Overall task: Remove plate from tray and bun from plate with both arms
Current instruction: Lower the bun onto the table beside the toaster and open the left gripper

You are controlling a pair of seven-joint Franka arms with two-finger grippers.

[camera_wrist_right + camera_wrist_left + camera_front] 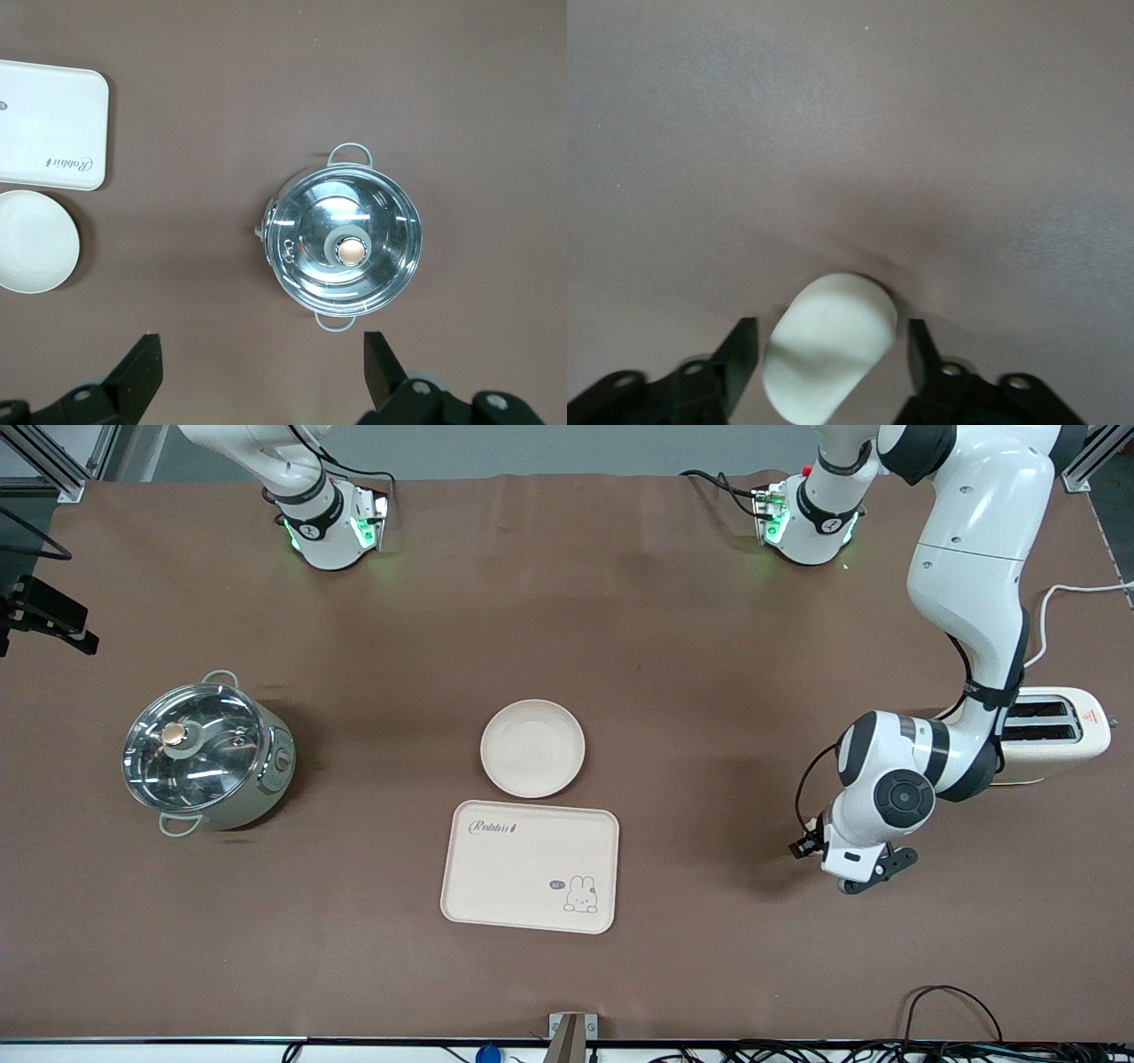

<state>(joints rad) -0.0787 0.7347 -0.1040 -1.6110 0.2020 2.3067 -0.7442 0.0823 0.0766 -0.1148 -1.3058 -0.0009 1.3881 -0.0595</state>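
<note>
L gripper (833,354): jaws apart, one black finger (735,359) on each flank of the small pale cream half-round bun (831,350), w/ a sliver of gap on both sides, so not clamped. Bun lies on the brown table cover (850,133) and casts a shadow there. Reads as a release: bun set down clear of the crockery, toward the L arm's end of the table, near the cream two-slot toaster (1054,735). In front view the L gripper (855,868) hangs low over that spot and hides the bun.

Bun axis: long axis runs lengthwise between the fingers, tilted a bit off the finger line. Rounded end points away from the wrist; the other end runs out of shot, so can't tell its shape.

R gripper (261,372): jaws wide apart, nothing between them, held high over the table above the steel pot w/ glass lid and pale green handles (345,250). R arm waits; its hand is at the left edge of front view.

Round shallow cream-beige plate (532,747) sits bare on the cover, just off the cream rectangular tray w/ "Rabbit" script and bunny drawing (530,865), farther from the front cam than the tray, the two apart by a narrow strip. Tray also bare. Judged from the layout, both removals look done.
</note>
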